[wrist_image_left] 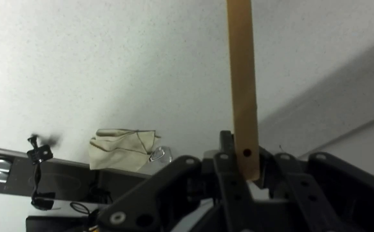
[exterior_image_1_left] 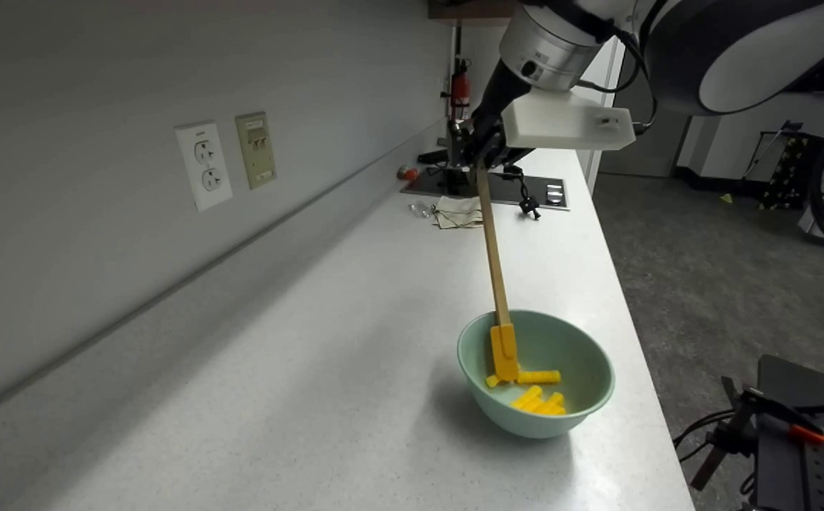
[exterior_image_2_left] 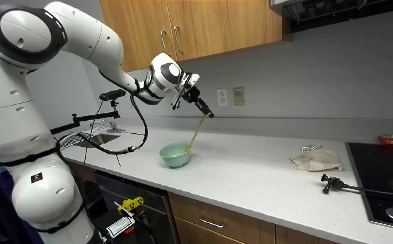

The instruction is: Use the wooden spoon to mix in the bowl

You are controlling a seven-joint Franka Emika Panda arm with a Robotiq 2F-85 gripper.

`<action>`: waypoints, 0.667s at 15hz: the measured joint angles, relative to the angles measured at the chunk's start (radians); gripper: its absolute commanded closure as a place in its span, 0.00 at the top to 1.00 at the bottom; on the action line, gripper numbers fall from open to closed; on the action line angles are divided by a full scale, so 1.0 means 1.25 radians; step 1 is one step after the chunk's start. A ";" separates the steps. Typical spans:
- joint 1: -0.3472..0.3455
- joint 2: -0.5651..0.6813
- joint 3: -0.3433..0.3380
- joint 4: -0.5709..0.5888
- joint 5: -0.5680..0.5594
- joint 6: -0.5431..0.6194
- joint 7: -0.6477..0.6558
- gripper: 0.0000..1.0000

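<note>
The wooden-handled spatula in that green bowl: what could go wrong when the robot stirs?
The gripper holds the wooden-handled spatula near its upper end, so the spatula might twist or slip under load.
The mint-green bowl stands near the edge of the countertop with nothing visible bracing it, so a hard push could slide it.
The yellow pieces lie inside, so a fast sweep may flick some out.

A kitchen: wood-grain wall cupboards (exterior_image_2_left: 216,23), a sink (exterior_image_2_left: 108,137) with a faucet (exterior_image_2_left: 114,128), a black cooktop (exterior_image_2_left: 379,166).
</note>
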 measured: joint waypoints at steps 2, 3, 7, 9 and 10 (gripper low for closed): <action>-0.007 -0.007 0.000 0.000 -0.082 0.000 0.053 0.02; -0.008 -0.009 0.000 0.000 -0.101 0.000 0.068 0.02; -0.006 -0.009 0.004 -0.004 -0.046 0.000 0.058 0.02; -0.005 -0.007 0.004 -0.004 0.028 0.000 0.023 0.02; -0.005 -0.006 0.004 -0.004 0.060 0.000 0.006 0.02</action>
